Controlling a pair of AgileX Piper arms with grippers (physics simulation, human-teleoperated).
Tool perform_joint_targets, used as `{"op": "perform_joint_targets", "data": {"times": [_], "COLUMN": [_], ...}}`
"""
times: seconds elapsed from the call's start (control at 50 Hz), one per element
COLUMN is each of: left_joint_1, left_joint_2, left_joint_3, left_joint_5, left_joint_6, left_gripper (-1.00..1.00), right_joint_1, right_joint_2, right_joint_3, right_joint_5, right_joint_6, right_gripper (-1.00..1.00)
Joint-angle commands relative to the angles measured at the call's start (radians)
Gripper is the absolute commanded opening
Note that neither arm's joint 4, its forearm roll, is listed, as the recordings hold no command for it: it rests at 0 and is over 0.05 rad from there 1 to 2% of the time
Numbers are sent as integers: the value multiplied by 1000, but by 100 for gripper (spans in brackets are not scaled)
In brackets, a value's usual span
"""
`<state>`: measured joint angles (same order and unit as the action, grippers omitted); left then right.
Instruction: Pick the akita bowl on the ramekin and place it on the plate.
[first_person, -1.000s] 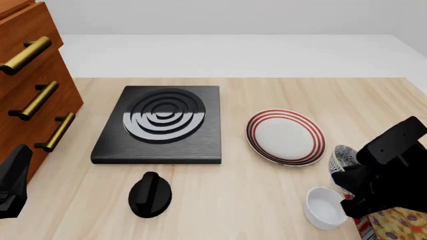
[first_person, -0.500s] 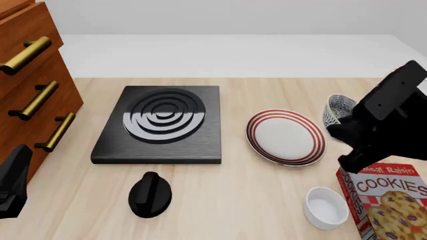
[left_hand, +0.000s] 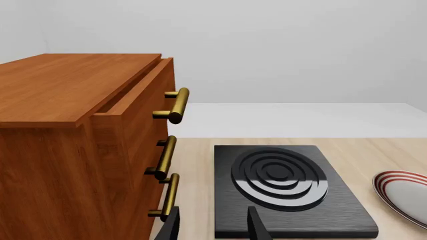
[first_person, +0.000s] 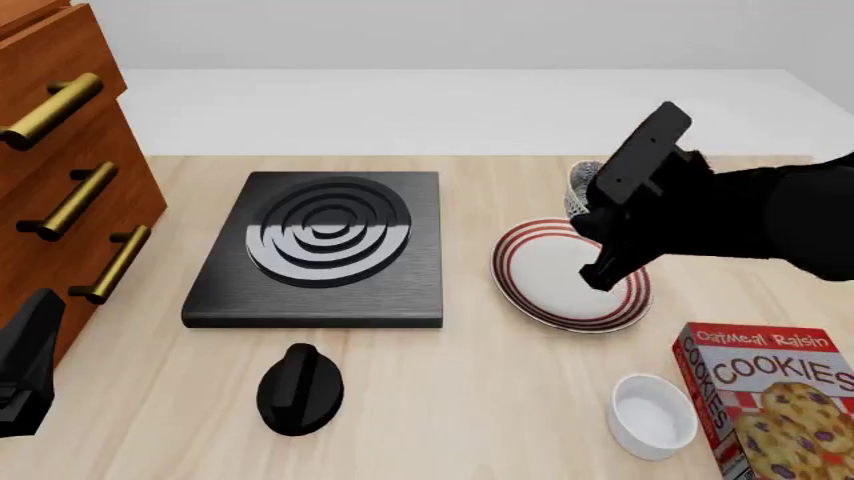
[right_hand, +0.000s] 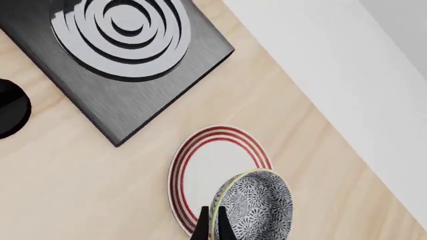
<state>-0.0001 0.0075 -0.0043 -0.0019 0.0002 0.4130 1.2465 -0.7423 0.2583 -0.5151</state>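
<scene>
Surface: pale wooden table (first_person: 454, 400), white wall behind.
Hidden: right gripper (right_hand: 212, 226) mostly cut off in its wrist view; the arm covers most of the akita bowl (first_person: 579, 187) from the front.
Right gripper: fingers pinched on the bowl's rim, bowl held tilted in the air over the plate (first_person: 534, 270), near its far edge.
Left gripper (left_hand: 212, 225): fingers spread apart, holding nothing.
Ramekin (first_person: 650, 415): on the table beside the cookie box (first_person: 767, 398).
Around: black stove burner (first_person: 324, 245), black knob (first_person: 300, 390), wooden drawers (first_person: 60, 170).
</scene>
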Motion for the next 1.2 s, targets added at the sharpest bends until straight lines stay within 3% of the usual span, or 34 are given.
{"op": "perform_joint_targets", "data": {"times": [0.02,0.48,1.2], "left_joint_1": [0,0,0], "left_joint_2": [0,0,0], "left_joint_3": [0,0,0], "left_joint_5": [0,0,0], "left_joint_6": [0,0,0], "left_gripper": [100,100,100], "right_joint_1": [-2,-26,-56], "right_joint_2": [159,370,436], "right_joint_3": [-71,-171,-132], "right_joint_5": [-76,-107,-144], "right_joint_6": [-12,28,43], "right_gripper": [-100,-100,-100]}}
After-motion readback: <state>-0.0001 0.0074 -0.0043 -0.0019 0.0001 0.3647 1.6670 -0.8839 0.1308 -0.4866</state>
